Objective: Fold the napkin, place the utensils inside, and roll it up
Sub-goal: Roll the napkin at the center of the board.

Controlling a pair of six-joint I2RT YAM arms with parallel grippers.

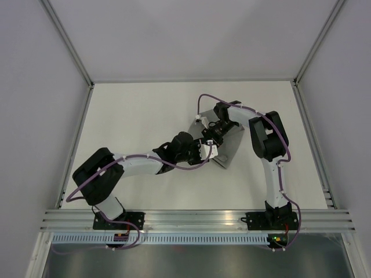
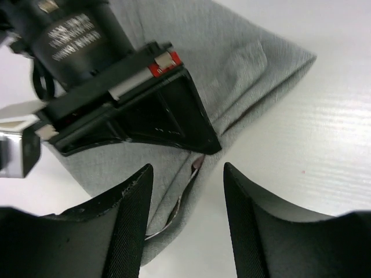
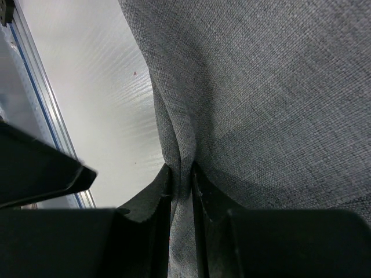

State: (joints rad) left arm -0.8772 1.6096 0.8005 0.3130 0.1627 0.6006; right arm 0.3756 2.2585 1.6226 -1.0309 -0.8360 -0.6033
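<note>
Napkin (image 1: 232,146) lay folded on the white table (image 1: 139,116), right of centre, roughly midway between the far and near edges. In the left wrist view the grey cloth (image 2: 232,63) was doubled over, with a soft folded edge running toward the near-right.

Fork (image 2: 196,164) sat tucked in that fold. Only a sliver of pink handle and a thin silvery curve showed at the open edge; the rest was hidden by cloth.

Right gripper (image 3: 181,174) was clamped down on a raised pleat of the napkin (image 3: 278,87), jaws nearly together with cloth pinched between them. From the left wrist camera its black body (image 2: 162,116) rested on top of the fold.

Left gripper (image 2: 188,167) hung just over the napkin's open edge, right next to the right gripper. Its jaws stood apart, straddling the exposed fork with nothing gripped.
</note>
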